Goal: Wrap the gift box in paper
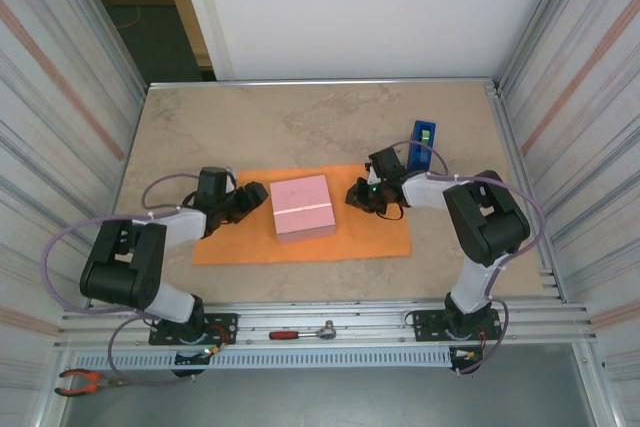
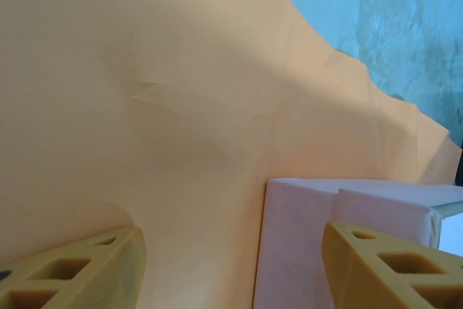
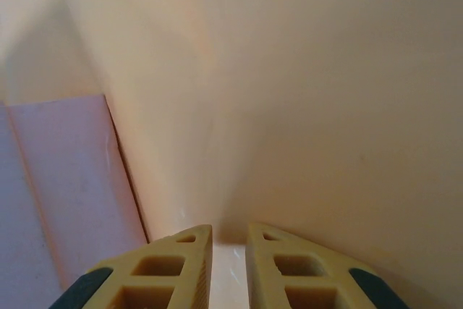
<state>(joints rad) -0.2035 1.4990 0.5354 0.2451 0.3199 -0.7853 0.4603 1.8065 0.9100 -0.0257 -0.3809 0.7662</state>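
Between both end effectors: gift box [image 1: 302,207].

You're looking at a lab test cell: striped side walls [image 1: 60,97] and a white back panel enclose the stone-look desk [image 1: 300,127], with aluminium rails [image 1: 330,322], a ratchet [image 1: 300,332] and pliers [image 1: 85,380] at its near edge.
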